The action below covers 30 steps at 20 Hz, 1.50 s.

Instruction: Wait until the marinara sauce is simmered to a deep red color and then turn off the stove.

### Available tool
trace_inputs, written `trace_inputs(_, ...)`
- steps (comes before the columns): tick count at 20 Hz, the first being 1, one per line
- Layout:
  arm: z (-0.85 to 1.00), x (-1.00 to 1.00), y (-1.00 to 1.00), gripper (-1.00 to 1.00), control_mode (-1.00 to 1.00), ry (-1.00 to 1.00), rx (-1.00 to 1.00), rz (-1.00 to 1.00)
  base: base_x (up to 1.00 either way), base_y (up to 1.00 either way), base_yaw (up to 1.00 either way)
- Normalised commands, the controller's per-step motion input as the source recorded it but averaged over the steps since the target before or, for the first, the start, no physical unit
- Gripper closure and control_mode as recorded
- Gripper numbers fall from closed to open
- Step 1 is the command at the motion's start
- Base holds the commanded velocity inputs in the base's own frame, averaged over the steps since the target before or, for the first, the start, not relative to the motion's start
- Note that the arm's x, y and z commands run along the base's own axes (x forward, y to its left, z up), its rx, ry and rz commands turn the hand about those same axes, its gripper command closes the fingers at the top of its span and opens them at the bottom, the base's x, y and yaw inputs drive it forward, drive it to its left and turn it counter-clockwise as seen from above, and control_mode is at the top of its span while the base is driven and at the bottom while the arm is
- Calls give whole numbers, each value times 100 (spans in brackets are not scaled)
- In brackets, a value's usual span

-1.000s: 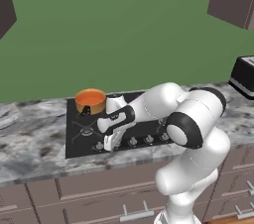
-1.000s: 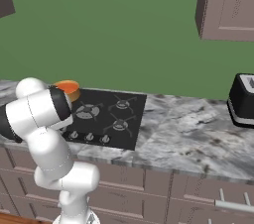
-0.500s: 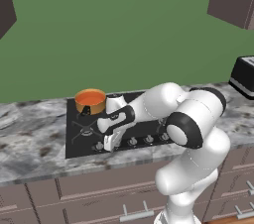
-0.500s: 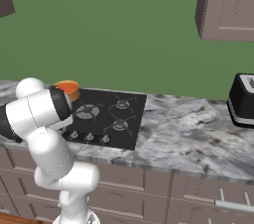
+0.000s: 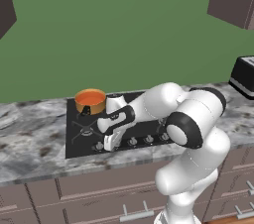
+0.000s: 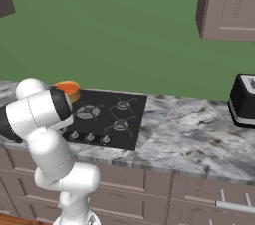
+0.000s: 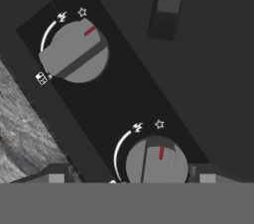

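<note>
Tool [image 7: 131, 178] spread open astride 1 knob [image 7: 157, 164] of the stove [image 5: 79, 134], its ridge and red mark pointing away from the fingertips.

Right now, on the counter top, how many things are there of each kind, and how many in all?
stove: 1
pot holding the marinara sauce: 1
toaster: 1
Total: 3
</note>
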Motion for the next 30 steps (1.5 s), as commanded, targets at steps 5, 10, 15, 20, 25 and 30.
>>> trace_inputs(5, 0, 0, 0, 100, -100, 0, 0, 0, 0, 0, 0)
trace_inputs(10, 0, 0, 0, 100, -100, 0, 0, 0, 0, 0, 0)
trace_inputs(15, 0, 0, 0, 100, -100, 0, 0, 0, 0, 0, 0)
trace_inputs(20, 0, 0, 0, 100, -100, 0, 0, 0, 0, 0, 0)
trace_inputs(25, 0, 0, 0, 100, -100, 0, 0, 0, 0, 0, 0)
trace_inputs(30, 0, 0, 0, 100, -100, 0, 0, 0, 0, 0, 0)
